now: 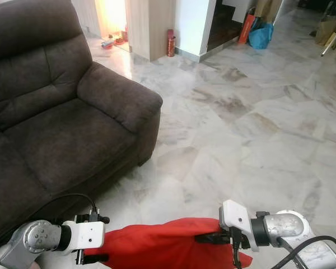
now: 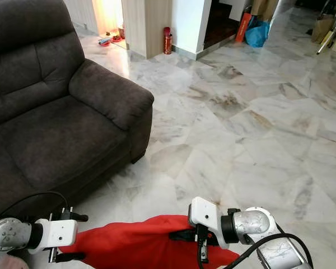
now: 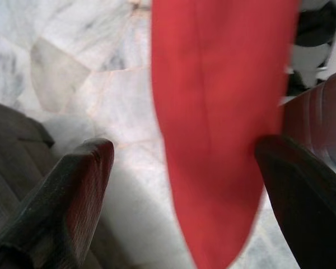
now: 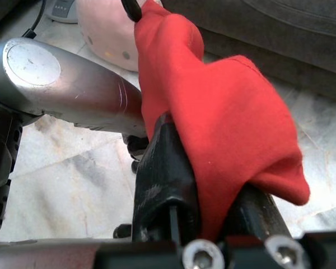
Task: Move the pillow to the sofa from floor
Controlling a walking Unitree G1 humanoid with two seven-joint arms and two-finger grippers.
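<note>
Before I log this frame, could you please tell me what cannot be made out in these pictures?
- Pillow: its lower part is cut off by the bottom edge of both eye views.
- Left gripper: whether its far finger touches the pillow; the left wrist view is blurred there.
- Sofa: its left end is cut off by the eye views' edge.
- Items by the far wall: too small and overexposed.
</note>
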